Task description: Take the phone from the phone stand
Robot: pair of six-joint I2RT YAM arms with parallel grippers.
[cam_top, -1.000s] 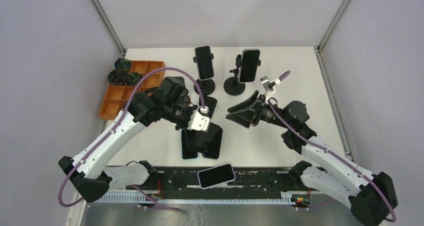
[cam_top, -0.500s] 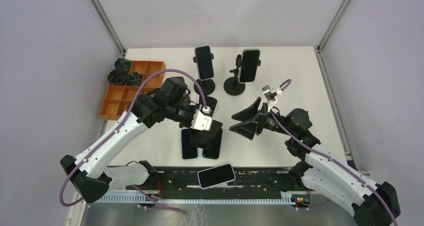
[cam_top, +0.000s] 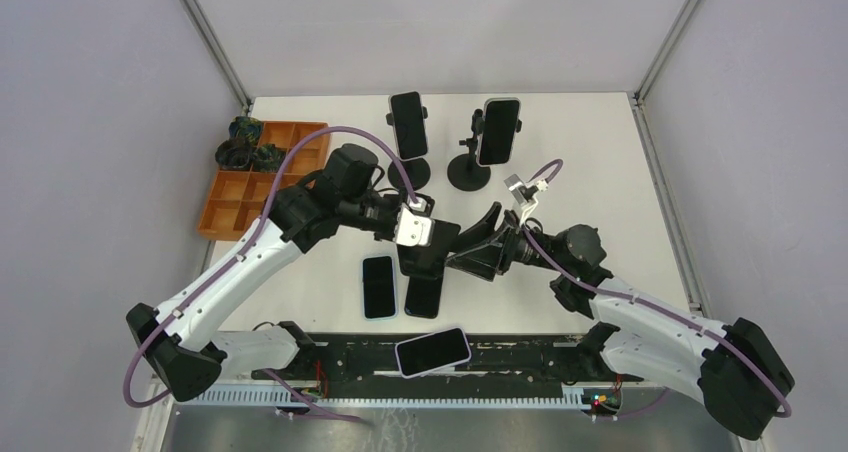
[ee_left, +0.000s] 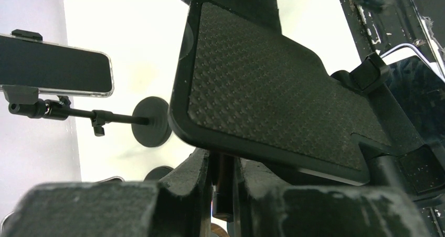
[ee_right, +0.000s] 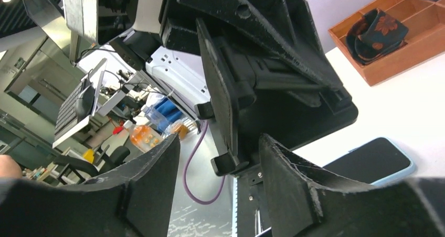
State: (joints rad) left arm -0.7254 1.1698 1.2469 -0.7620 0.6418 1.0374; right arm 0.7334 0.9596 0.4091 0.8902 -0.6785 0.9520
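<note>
1. above the middle of the counter (cam_top: 600, 152) the two arms meet, the left arm (cam_top: 250, 262) reaching in from the left and the right arm (cam_top: 640, 312) from the right.
2. the phone stand (ee_right: 304, 111) is held up off the counter by the left arm, with its thin stem pinched between the closed left fingers (ee_left: 178, 190).
3. that stand's cradle is empty, its textured plate turned toward the left wrist camera.
4. from the right wrist the plate shows edge-on, its long axis running top to bottom of that view and its lower end about level with the fingertips.
5. the right fingers (ee_right: 147, 190) stand apart, one on each side of the plate's thin edge, and grip nothing. i cannot tell whether either one touches it.
6. judgement: the right fingers are the free pair and already straddle the plate, so closing from here should pinch the stand.
</note>
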